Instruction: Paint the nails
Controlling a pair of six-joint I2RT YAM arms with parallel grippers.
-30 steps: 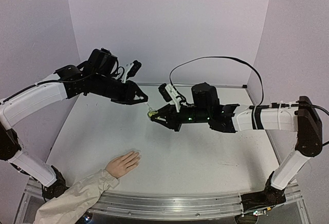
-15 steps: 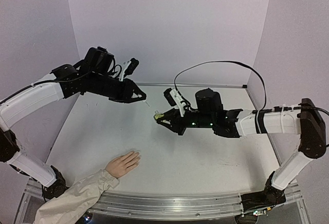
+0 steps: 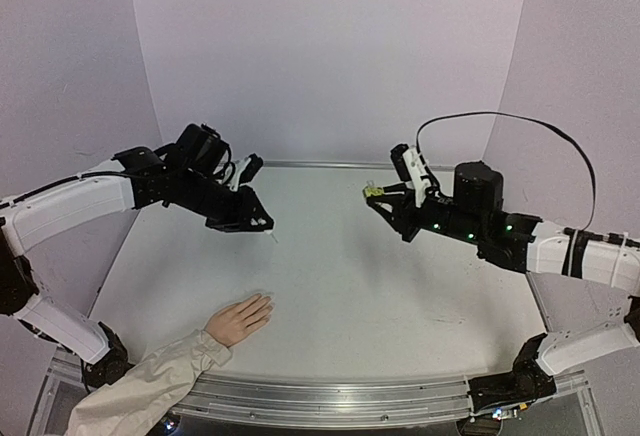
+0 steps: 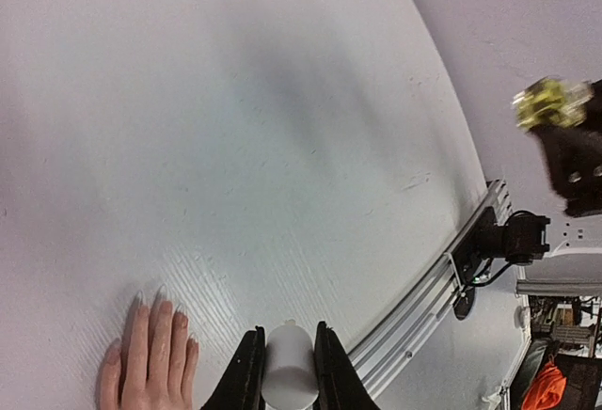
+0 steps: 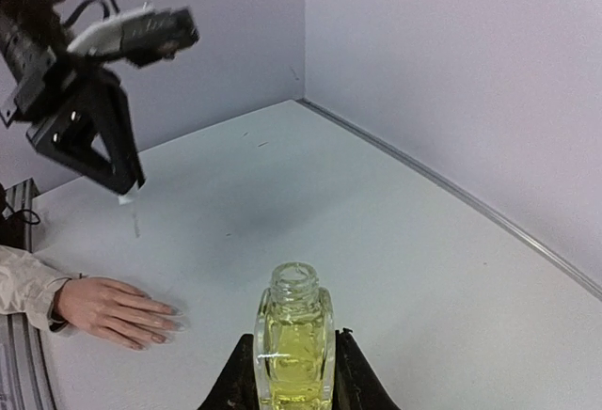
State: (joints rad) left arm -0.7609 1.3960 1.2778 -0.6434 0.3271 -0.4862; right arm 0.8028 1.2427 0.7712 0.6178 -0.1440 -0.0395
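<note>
The pale peach hand (image 3: 240,318) with a beige sleeve (image 3: 140,388) lies flat at the front left; its tiny nails (image 4: 160,294) show in the left wrist view, and the hand shows in the right wrist view (image 5: 113,308). My left gripper (image 3: 262,226) is shut on the white cap (image 4: 288,368), whose thin brush (image 3: 274,237) points down above the table, behind the hand. My right gripper (image 3: 376,198) is shut on the small open yellow-green bottle (image 5: 294,339), held up in the air at centre right; the bottle also shows in the top view (image 3: 372,192).
The white table (image 3: 340,286) has purple walls behind and at both sides. A metal rail (image 3: 340,396) runs along the front edge. The right arm's black cable (image 3: 500,121) loops above it.
The two grippers have drawn apart. The right gripper carried the bottle right and back. The left gripper lowered the cap and brush toward the table, nearer the hand.
</note>
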